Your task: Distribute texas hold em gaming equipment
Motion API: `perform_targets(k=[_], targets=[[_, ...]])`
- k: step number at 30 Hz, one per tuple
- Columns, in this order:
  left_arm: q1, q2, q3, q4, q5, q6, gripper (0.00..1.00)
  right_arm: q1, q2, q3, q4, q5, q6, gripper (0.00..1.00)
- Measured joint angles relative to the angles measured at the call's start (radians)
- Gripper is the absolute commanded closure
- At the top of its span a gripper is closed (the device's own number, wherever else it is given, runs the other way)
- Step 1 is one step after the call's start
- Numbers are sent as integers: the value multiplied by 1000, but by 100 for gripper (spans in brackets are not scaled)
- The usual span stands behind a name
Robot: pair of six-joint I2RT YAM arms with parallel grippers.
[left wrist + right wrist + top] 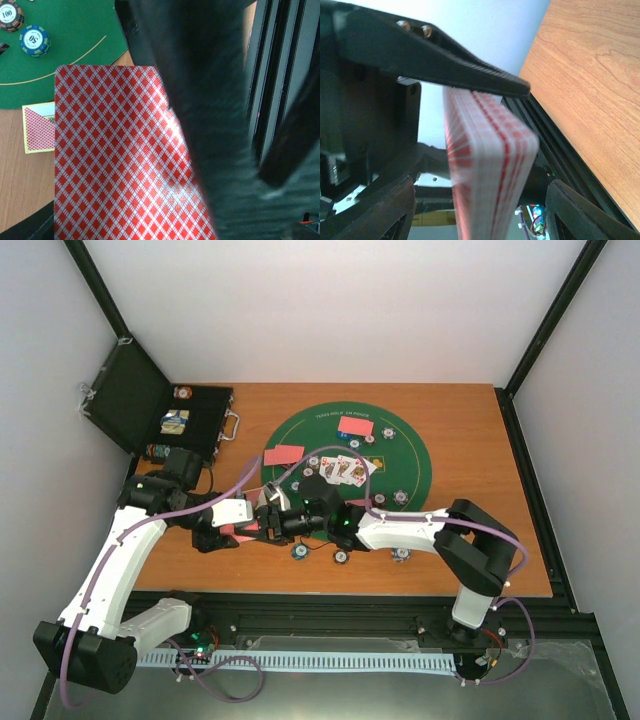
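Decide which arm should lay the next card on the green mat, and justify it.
Right: the left tool holds the whole red-backed deck; the right tool is open by the deck, free to take the next card.

1. You can count two single face-down cards (pixel 355 426), upper centre of the top view.
2. One thick deck (pixel 485 165), edge-on.
3. Two chips (pixel 34 40), upper left of the left wrist view.
4. One case (pixel 135 400); one mat (pixel 405 465).
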Motion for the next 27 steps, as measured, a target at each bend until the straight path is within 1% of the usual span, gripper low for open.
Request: perform_targets(k=[3,9,18,27], targets=[[0,0,0,0,1,0,77,2,33,14,19,-1,15,33],[0,-2,7,-5,5,0,77,3,79,49,60,-4,41,33],[0,-4,10,-8,11,0,77,-4,119,45,130,-21,74,36],[0,3,14,-15,0,0,77,-53,90,-53,211,-59,77,39]])
